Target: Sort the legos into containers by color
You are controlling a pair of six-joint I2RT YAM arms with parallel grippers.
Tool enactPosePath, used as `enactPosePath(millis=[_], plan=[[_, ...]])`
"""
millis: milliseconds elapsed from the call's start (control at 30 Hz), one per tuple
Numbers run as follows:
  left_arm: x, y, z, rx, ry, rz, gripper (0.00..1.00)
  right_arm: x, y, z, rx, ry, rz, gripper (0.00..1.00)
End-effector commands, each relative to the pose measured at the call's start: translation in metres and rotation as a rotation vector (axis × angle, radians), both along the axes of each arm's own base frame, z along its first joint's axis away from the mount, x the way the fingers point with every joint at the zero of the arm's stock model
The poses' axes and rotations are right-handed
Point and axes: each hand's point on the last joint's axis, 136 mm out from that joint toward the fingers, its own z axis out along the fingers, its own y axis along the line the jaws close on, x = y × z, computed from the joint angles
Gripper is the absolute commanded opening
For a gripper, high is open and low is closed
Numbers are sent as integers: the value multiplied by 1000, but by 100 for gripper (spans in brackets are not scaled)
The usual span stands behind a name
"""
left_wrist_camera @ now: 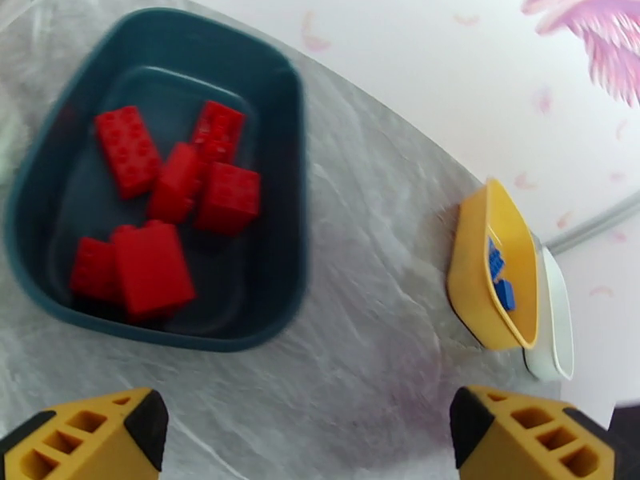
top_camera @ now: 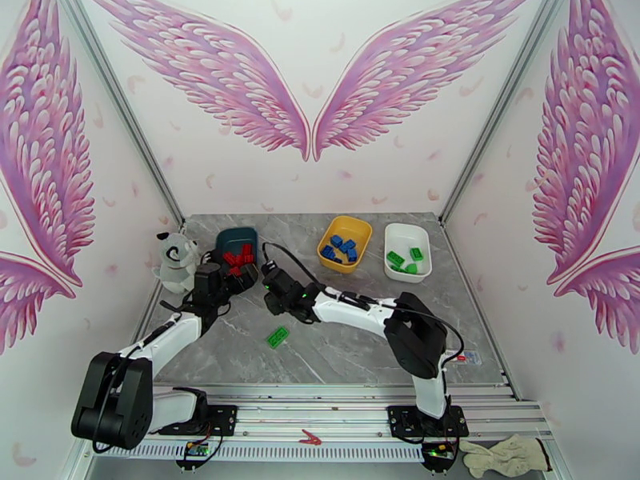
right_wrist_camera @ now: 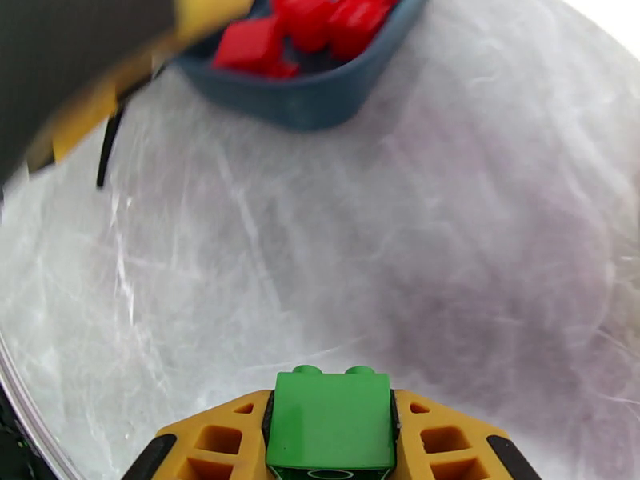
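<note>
A green brick [right_wrist_camera: 331,418] is sitting clamped between the fingers of the right gripper [right_wrist_camera: 331,430], studs pointing toward 12 o'clock in the wrist view, above bare table [right_wrist_camera: 448,234]. From overhead, that right gripper [top_camera: 274,283] is hovering just off the teal tray [top_camera: 232,234] at its 4 o'clock. The tray is holding a heap of red bricks [left_wrist_camera: 168,218] and nothing of another color.

The yellow tray [top_camera: 360,226] is lying at 12 o'clock on the table with several blue bricks [top_camera: 340,248] inside. The white tray [top_camera: 400,230] is standing just beside it at 3 o'clock, carrying a few green bricks [top_camera: 404,260]. A loose green brick [top_camera: 278,338] is lying on the marble toward 7 o'clock from the table's middle.

The left gripper [left_wrist_camera: 308,442] is hanging with its jaws wide apart near the teal tray's 6 o'clock edge. A plush dog [top_camera: 176,262] is sitting at the tray's 9 o'clock.
</note>
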Motion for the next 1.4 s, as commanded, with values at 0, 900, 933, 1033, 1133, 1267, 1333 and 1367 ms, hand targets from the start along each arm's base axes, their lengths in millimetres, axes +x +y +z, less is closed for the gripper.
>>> enactPosePath(millis=[0,900,933,1033,1133,1267,1333,1367], plan=[[2,-24,13,69,-37,-74,99,16,-32,11,31,-3,-85,20],[-59,-226,10,371,-157,-664,99,138,-337,48,146,-23,-887,21],[-60,-227,10,369,-157,-663,99,140,-349,47,137,-20,-919,21],[-60,-224,13,368,-163,-653,99,148,-379,47,103,-18,-999,22],[-59,-219,18,372,-173,-636,99,153,-405,41,64,2,-1065,24],[-56,-210,24,368,-180,-603,99,160,-425,28,29,49,-1103,34],[-53,-202,27,359,-183,-581,99,162,-430,21,6,71,-1110,45],[-52,-198,29,355,-183,-569,99,164,-431,21,3,73,-1106,51]])
